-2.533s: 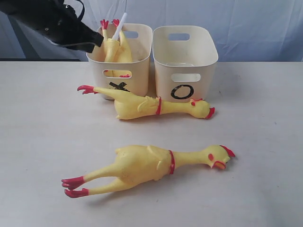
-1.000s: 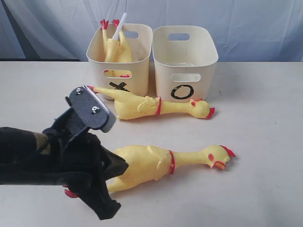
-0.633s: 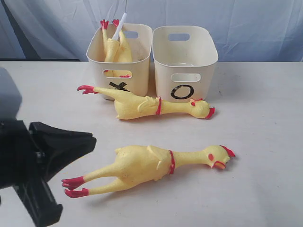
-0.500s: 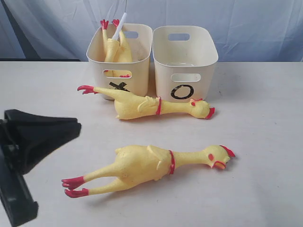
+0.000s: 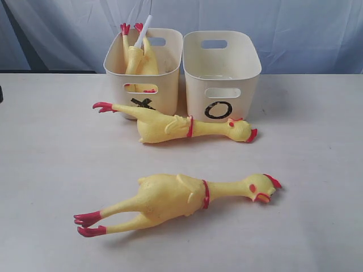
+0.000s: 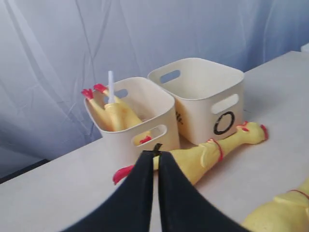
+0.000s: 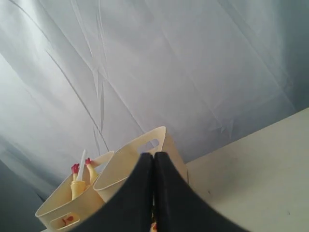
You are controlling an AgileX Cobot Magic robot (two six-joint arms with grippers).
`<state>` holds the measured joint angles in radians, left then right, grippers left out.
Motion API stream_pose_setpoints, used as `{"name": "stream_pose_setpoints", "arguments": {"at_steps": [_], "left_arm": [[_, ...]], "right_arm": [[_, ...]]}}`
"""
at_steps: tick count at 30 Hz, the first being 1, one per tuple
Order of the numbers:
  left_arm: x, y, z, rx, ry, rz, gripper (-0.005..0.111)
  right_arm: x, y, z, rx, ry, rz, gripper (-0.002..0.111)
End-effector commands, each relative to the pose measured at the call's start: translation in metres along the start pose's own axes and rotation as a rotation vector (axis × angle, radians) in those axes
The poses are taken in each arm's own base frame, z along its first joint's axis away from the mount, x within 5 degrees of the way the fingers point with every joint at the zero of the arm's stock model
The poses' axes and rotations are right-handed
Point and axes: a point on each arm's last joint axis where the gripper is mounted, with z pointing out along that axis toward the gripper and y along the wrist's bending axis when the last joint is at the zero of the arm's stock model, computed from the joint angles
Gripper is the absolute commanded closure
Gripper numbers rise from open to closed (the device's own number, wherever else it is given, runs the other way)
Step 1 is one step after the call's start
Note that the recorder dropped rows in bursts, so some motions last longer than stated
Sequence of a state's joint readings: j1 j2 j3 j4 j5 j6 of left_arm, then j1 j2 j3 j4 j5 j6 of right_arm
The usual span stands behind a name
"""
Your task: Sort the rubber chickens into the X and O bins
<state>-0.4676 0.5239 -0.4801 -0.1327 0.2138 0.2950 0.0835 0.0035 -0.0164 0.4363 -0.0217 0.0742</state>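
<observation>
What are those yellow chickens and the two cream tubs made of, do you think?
Near chicken and far chicken: probably soft rubber or vinyl; smooth, faintly shiny yellow skin with moulded wings and red painted details. X bin and O bin: likely rigid moulded plastic; matte cream, thin even walls, rounded corners, cut-out handle slots.

A pale blue-grey cloth hangs as a backdrop across the far side, creased with long folds and wrinkles. At the far left it turns to a darker, shaded patch. In front of it spreads a flat, off-white table with a matte top. The light is soft and even, leaving only faint shadows on the table.
</observation>
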Motion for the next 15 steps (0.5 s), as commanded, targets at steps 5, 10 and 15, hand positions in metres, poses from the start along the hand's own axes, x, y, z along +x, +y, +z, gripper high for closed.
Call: {"name": "stream_pose_setpoints", "arguments": {"at_steps": [5,10,15], "left_arm": [[0.000,0.010,-0.011,-0.102,-0.018,0.024,0.102],[0.003,0.018,-0.017,-0.195,0.014,-0.043,0.102],[0.008,0.026,-0.025,-0.293,0.036,-0.126,0.102]], "right_arm": [[-0.026,0.020,-0.002,-0.041,0.031,-0.050,0.108],[-0.042,0.033,0.007,-0.050,0.115,-0.281,0.108],[-0.050,0.042,0.025,-0.091,0.227,-0.488,0.108]]}}
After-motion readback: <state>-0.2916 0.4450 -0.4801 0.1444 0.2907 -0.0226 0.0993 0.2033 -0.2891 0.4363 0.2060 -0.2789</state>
